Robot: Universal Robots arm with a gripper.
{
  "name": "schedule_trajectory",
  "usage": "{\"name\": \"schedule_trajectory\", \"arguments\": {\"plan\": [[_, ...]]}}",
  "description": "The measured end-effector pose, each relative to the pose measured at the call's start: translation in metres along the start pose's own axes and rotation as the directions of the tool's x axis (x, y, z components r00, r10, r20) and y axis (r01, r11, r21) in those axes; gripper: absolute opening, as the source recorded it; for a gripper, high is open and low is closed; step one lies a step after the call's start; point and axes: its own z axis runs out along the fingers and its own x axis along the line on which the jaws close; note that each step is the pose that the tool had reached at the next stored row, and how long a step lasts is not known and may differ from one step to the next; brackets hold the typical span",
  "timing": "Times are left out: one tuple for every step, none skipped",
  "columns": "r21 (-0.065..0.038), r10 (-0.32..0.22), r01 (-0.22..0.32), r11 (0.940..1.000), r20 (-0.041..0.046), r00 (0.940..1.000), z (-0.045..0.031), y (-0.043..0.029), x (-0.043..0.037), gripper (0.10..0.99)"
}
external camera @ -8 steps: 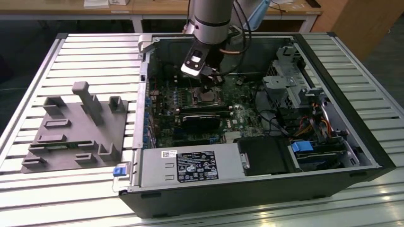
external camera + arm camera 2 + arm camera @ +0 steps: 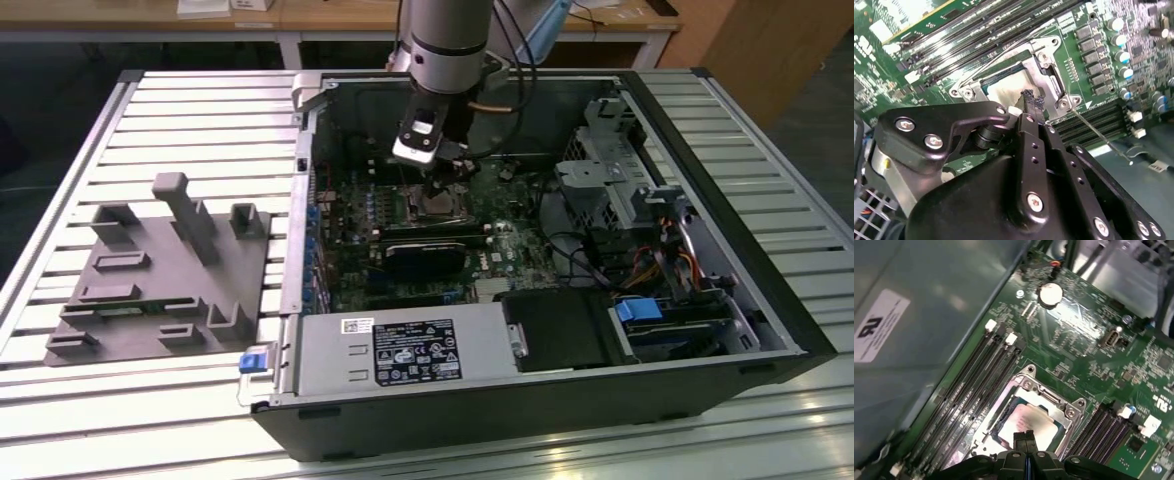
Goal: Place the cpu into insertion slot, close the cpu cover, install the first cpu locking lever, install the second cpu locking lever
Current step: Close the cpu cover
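- Far on the exterior view's left: grey fixture block (image 2: 160, 265) on the slatted counter (image 2: 200, 120), well apart from the work and out of play.
- Moving right, into the open computer case (image 2: 561, 420): end effector (image 2: 447, 175) down inside, hanging right over the insertion slot (image 2: 434, 207) on the green motherboard (image 2: 514, 235).
- Closer in, second wrist view: fingertips (image 2: 1030, 130) pressed together, narrow, gripping nothing, poised just above the cpu (image 2: 1001, 90).
- Seated flat in the slot, pale top showing through the window of the cpu cover (image 2: 1050, 75); cover apparently down around it, though hard to call fully flat.
- Key relation: cpu and cover straight beneath the tip, no sideways offset to speak of.
- Off one corner of the slot: thin locking lever (image 2: 1099, 132), long axis slanting out across the memory slots (image 2: 1104, 112). Free end well clear of the socket, seemingly unlatched, beside the tip rather than under it.
- Farthest on the exterior view's right: drive cage (image 2: 621, 165), nowhere near the tip.
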Motion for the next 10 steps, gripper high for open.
{"name": "schedule_trajectory", "arguments": {"plan": [[0.000,-0.015,0.015,0.9999,0.0003,0.9999,0.0000,0.0000,0.0000,0.102],[0.001,-0.033,0.033,0.9995,0.0006,0.9995,0.0000,0.0000,0.0000,0.102],[0.001,-0.050,0.050,0.9987,0.0007,0.9987,0.0000,0.0000,0.0000,0.102],[0.001,-0.067,0.067,0.9977,0.0008,0.9977,0.0000,0.0000,0.0000,0.102],[0.001,-0.084,0.084,0.9965,0.0008,0.9965,0.0000,0.0000,0.0000,0.102],[0.002,-0.103,0.103,0.9947,0.0009,0.9947,0.0000,0.0000,0.0000,0.102],[0.002,-0.120,0.120,0.9927,0.0009,0.9927,0.0000,0.0000,0.0000,0.102],[0.002,-0.138,0.138,0.9905,0.0009,0.9905,0.0000,0.0000,0.0000,0.102],[0.002,-0.155,0.155,0.9879,0.0009,0.9879,0.0000,0.0000,0.0000,0.102],[0.003,-0.172,0.172,0.9851,0.0010,0.9851,0.0000,0.0000,0.0000,0.102]]}}
